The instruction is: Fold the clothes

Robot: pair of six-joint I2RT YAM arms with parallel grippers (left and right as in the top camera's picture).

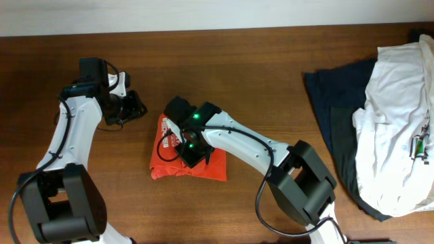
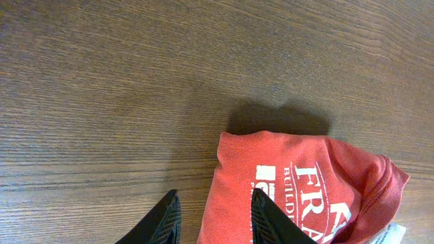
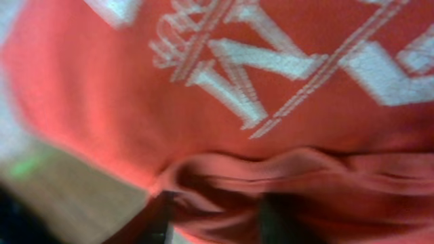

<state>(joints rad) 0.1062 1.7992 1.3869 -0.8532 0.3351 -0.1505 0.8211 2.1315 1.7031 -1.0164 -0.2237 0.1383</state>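
The orange-red T-shirt [image 1: 165, 168] lies folded into a small bundle at the middle of the table, with its white lettering up. In the left wrist view [image 2: 298, 190] its left edge lies between my fingers; a white tag peeks out at the bottom right. My left gripper [image 1: 135, 107] [image 2: 213, 198] is open and empty, just left of the bundle, low over the wood. My right gripper [image 1: 192, 146] [image 3: 217, 213] sits on top of the shirt [image 3: 237, 81], fingers apart with a bunched fold between them; that view is blurred.
A white garment [image 1: 397, 122] lies heaped at the right edge on top of a dark navy garment [image 1: 332, 95]. Bare brown wood table [image 1: 258, 74] surrounds the shirt. The right arm stretches across the front middle.
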